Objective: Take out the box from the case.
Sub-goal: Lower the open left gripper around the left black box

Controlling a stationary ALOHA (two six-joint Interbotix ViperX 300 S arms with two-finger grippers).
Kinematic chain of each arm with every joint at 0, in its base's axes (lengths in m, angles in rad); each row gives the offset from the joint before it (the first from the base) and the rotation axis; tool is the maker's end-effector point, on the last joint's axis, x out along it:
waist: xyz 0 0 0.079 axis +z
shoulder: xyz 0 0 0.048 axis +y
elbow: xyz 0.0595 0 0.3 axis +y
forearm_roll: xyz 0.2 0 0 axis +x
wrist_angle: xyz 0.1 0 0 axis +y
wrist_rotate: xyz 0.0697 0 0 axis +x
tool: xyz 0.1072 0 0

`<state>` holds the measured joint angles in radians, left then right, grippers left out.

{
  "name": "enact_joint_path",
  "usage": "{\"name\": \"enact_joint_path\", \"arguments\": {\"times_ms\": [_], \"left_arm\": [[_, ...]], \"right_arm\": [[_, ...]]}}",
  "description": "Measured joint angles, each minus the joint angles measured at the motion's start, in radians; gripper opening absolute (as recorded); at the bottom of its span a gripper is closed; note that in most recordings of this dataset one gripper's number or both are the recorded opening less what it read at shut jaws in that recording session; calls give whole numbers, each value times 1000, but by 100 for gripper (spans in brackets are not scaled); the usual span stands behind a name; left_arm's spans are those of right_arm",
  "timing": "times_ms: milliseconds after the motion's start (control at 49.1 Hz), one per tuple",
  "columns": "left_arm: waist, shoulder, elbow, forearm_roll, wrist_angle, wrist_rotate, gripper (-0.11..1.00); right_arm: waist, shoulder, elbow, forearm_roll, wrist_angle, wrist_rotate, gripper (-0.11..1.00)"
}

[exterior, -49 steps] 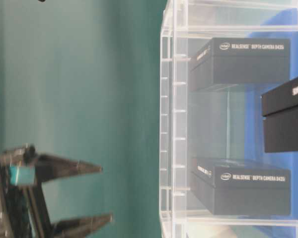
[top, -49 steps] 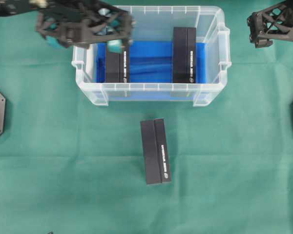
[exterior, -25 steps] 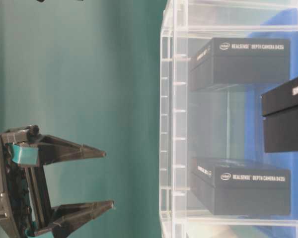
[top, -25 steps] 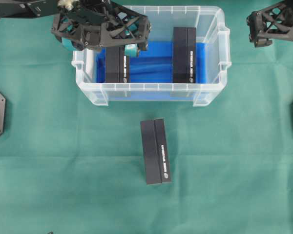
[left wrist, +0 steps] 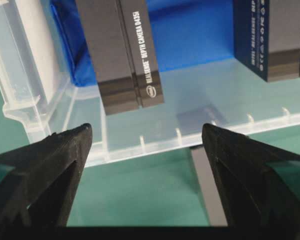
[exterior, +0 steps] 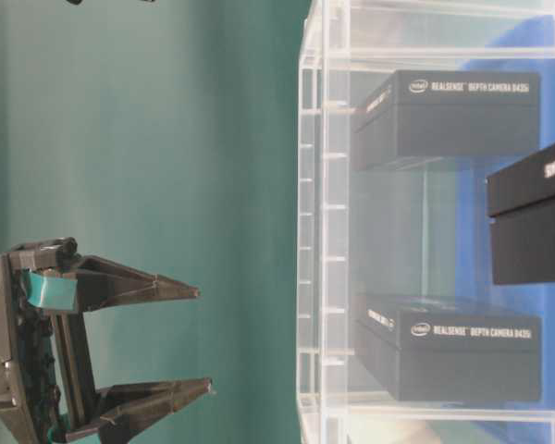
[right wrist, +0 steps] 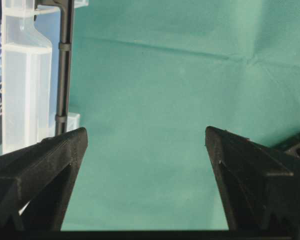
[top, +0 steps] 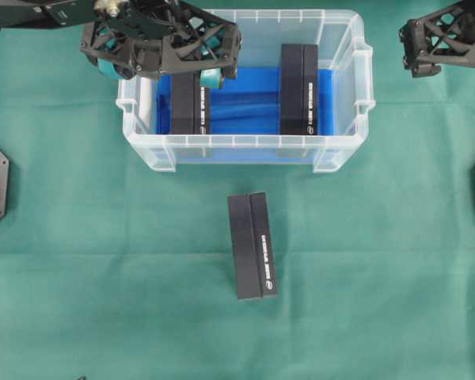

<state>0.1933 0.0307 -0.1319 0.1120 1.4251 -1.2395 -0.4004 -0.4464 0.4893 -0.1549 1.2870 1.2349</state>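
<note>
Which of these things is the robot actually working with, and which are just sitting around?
In the job:
- case
- left box inside
- right box inside
- left gripper, jaws open over the case

Lying about:
- box already out on the green cloth
- right gripper, idle

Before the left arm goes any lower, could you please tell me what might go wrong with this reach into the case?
1. The open left gripper hangs over the case close to its left wall, so a finger may catch the rim.
2. The left box stands on a narrow edge on rumpled blue cloth; a nudge could tip it.
3. The case looks light, so a snagged lift might drag it toward the box on the table.
</note>
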Motion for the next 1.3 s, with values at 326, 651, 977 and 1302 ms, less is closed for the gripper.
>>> {"name": "enact_joint_path", "arguments": {"times_ms": [326,651,977,1302], "left_arm": [[3,0,0,9,-2,0,90],[8,0,2,8,-2,0,90],[12,0,37,9,-26,0,90],[21,0,106,9,-97,0,90]], "right_arm": [[0,0,0,-2,0,0,93],[0,0,0,-2,0,0,93],[2,0,2,-2,0,0,93],[0,0,2,-2,0,0,94]]}}
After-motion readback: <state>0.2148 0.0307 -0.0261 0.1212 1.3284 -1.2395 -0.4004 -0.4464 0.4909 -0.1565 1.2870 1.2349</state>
